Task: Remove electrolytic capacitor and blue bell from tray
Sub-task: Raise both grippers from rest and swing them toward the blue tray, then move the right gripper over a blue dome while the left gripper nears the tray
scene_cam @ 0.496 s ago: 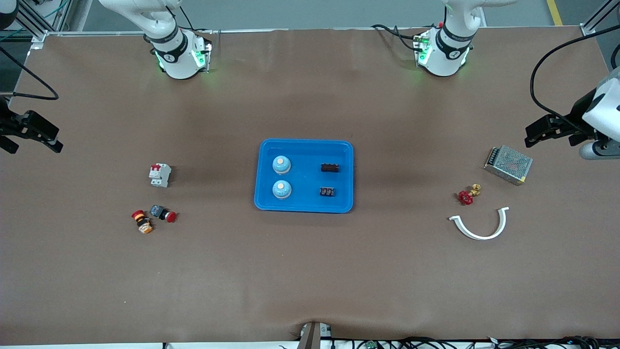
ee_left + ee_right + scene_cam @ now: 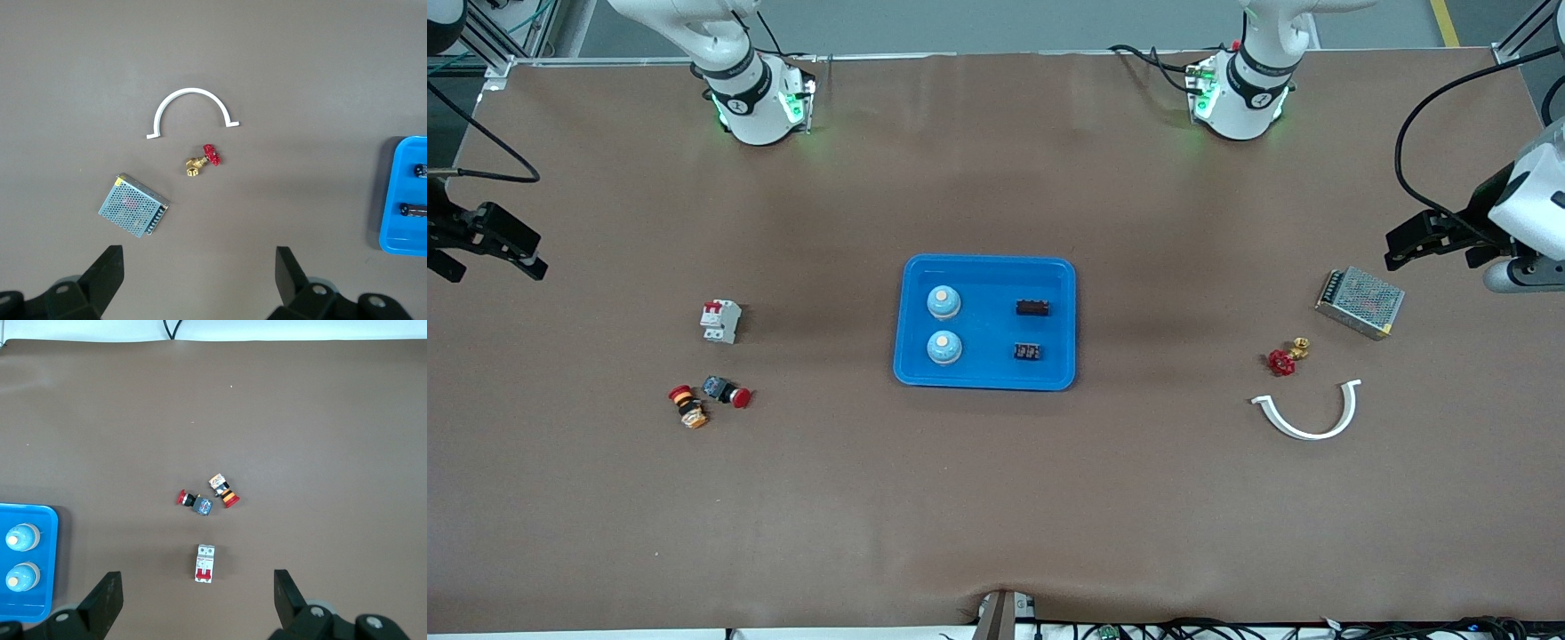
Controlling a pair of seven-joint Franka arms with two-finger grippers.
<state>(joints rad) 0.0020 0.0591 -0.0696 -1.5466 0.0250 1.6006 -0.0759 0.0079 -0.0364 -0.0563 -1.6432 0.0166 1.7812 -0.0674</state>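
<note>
left gripper [image 2: 1403,247] spread, height unchanged | right gripper [image 2: 520,253] spread, height unchanged | tray [image 2: 985,380] unchanged

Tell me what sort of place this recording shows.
Probably a robotics lab bench: a brown-covered table, a blue tray of small parts, and loose electrical hardware such as a circuit breaker and mesh-cased power supply.

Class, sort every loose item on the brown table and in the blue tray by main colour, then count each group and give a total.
Light blue round bells: 2
Black terminal blocks: 2
Red-capped push buttons: 2
Red-handled brass valve: 1
White breaker, white plastic arc: 2
Silver mesh box: 1
Total: 10
</note>
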